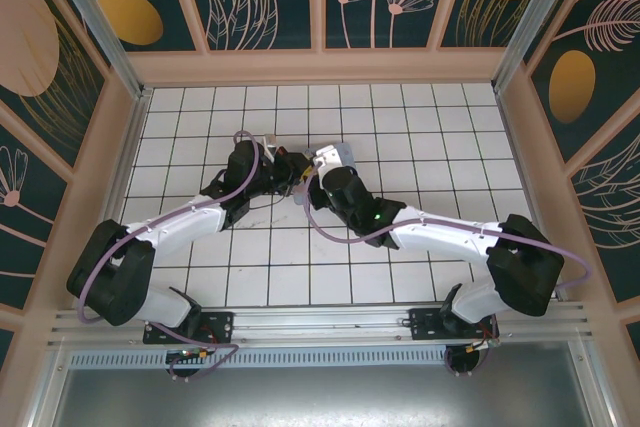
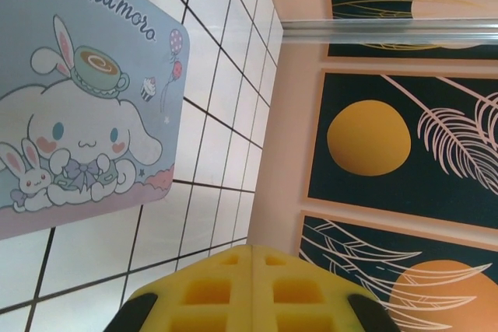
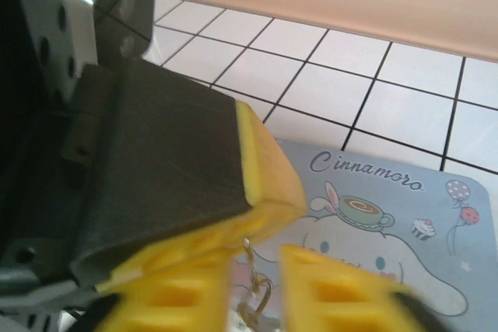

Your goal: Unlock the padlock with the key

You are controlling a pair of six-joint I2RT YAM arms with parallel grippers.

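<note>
Tiled table [image 1: 450,147]; cartoon box [image 2: 85,114] below; left gripper [image 2: 253,285] crowding right gripper [image 3: 253,293].

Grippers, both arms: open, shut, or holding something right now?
Left gripper: shut; whether it holds anything cannot be told.
Right gripper: open, thin metal piece in the gap.

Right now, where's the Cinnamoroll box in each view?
left wrist: Cinnamoroll-print box upper left, lying on the tiles.
right wrist: box lower right, on the tiles.
top external: box at the middle, partly hidden under the grippers.
Shared landmark: white tiled table with black grid lines.
</note>
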